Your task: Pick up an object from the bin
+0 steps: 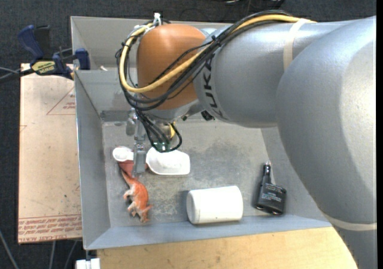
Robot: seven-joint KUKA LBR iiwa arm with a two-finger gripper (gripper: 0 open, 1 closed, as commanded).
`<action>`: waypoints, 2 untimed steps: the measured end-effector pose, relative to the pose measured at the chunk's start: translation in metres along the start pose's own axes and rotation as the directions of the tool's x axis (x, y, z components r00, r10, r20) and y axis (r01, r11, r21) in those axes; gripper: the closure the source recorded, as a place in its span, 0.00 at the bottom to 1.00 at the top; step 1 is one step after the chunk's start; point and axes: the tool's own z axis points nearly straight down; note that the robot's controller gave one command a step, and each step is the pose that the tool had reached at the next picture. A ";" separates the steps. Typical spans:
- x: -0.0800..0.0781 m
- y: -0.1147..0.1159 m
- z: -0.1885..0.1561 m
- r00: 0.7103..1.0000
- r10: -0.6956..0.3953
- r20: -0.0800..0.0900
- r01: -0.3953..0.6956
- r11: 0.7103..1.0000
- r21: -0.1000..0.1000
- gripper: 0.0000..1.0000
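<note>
My gripper (140,165) hangs under the arm's wrist at the bin's left side, low over the floor. Its tip reaches down to the upper end of an orange toy dinosaur (137,195), which lies lengthwise near the left wall. A small white rounded piece (122,154) lies just left of the tip. A white shallow dish-shaped piece (169,164) lies just right of it. I cannot see anything held in the gripper.
A white cylinder (215,204) lies on its side by the front wall. A small black device (270,193) sits at the front right. The arm and its orange cover hang over the back and right of the bin, hiding the floor there.
</note>
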 end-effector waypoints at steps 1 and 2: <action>0.000 0.000 0.000 1.000 0.000 0.000 0.000 1.000 0.000 0.00; 0.000 0.000 0.000 1.000 0.000 0.000 0.000 1.000 0.000 0.00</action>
